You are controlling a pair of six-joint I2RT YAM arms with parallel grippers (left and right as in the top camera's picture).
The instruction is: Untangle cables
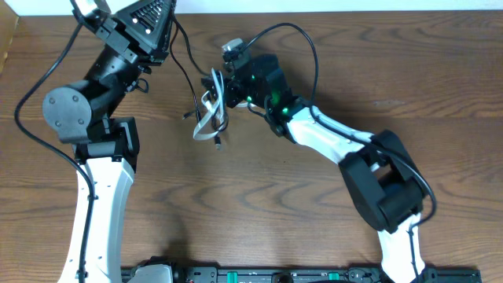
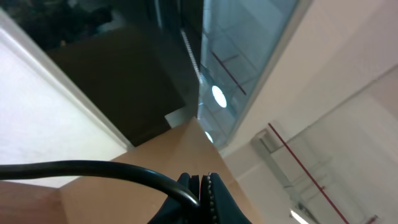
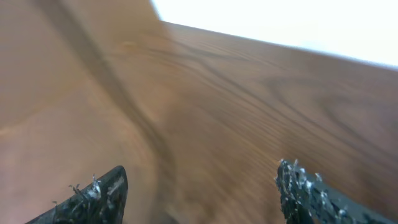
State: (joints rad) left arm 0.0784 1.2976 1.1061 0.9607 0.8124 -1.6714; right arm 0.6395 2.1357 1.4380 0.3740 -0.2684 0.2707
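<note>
The black cable [image 1: 189, 75] runs from my left gripper [image 1: 167, 17] down to a small tangle in the middle of the table. There it loops with the white cable [image 1: 206, 118], whose plug end lies toward the front. My left gripper [image 2: 204, 190] is raised at the back left, tilted up off the table, and shut on the black cable [image 2: 93, 168]. The right gripper [image 1: 218, 85] hovers at the top of the tangle. Its jaws stand open [image 3: 199, 180] with only wood and a blurred dark strand [image 3: 134, 106] between them.
The wooden table [image 1: 330, 47] stretches to the right and front of the tangle. Thick black arm wires [image 1: 302, 35] arc over the right arm. The left arm's base [image 1: 102, 181] stands at the front left, the right arm's base [image 1: 356, 274] at the front right.
</note>
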